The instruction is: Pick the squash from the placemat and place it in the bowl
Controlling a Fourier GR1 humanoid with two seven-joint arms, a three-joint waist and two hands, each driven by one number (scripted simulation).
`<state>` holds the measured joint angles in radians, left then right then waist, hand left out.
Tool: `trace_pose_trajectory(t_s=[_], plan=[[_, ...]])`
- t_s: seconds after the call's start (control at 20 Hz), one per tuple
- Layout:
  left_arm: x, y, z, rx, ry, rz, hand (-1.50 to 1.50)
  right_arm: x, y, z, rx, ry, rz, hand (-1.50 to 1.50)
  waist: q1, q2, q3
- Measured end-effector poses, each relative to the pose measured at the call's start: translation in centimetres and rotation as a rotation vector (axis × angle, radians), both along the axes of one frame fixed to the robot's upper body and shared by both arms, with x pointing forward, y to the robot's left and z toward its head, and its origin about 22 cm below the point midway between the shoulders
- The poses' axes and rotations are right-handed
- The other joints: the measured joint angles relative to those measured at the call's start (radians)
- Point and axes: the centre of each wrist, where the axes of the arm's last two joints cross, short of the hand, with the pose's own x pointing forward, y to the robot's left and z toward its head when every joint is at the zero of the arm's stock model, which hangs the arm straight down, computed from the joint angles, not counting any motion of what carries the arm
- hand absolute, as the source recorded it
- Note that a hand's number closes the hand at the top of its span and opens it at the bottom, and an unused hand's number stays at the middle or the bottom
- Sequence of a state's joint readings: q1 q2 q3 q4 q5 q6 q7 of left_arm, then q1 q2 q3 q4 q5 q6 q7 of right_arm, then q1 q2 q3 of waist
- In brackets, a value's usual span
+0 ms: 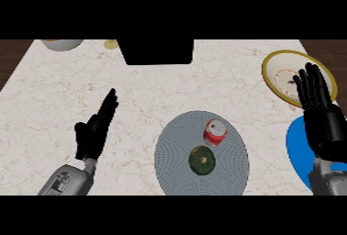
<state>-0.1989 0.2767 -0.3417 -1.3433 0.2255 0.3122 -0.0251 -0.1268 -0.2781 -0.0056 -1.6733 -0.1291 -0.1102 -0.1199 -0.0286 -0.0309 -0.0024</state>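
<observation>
Head view gives us the squash point(201, 160) lying on the grey placemat point(173, 151), just beside a red can point(216, 132). A careless reach could, we judge, topple that can. Our right hand point(328, 124) hangs straight-fingered over the white bowl point(298, 147), holding nothing. Our left hand point(89, 137) is likewise released.

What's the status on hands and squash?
Open and empty: left robot hand, right robot hand. Untouched squash on placemat. Beside it, red can; bowl at right.
</observation>
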Motion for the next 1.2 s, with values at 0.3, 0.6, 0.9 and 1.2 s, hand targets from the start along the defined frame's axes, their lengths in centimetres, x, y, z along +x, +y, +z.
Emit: trace_pose_trajectory(t_s=[0.3, 0.6, 0.9, 1.2], plan=[[0.9, 4.7, 2.9, 0.094, -0.086, 0.115, 0.00, -2.5, 2.6, 3.4, -0.162, -0.136, -0.037, 1.50, 0.018, 0.014, 0.000], [0.5, 8.1, 3.6, 0.134, -0.085, 0.224, 0.00, -6.5, -1.5, -1.6, -0.468, 0.181, -0.395, -1.50, -0.036, 0.011, -0.010], [0.2, 9.6, 4.8, 0.139, -0.088, 0.245, 0.00, -12.8, 3.7, -4.5, -0.562, 0.238, -0.498, -1.50, -0.031, 0.011, -0.006], [0.3, 10.2, 6.2, 0.131, -0.095, 0.224, 0.00, -17.3, 9.1, -3.0, -0.602, 0.278, -0.598, -1.50, -0.004, 0.022, -0.003]])
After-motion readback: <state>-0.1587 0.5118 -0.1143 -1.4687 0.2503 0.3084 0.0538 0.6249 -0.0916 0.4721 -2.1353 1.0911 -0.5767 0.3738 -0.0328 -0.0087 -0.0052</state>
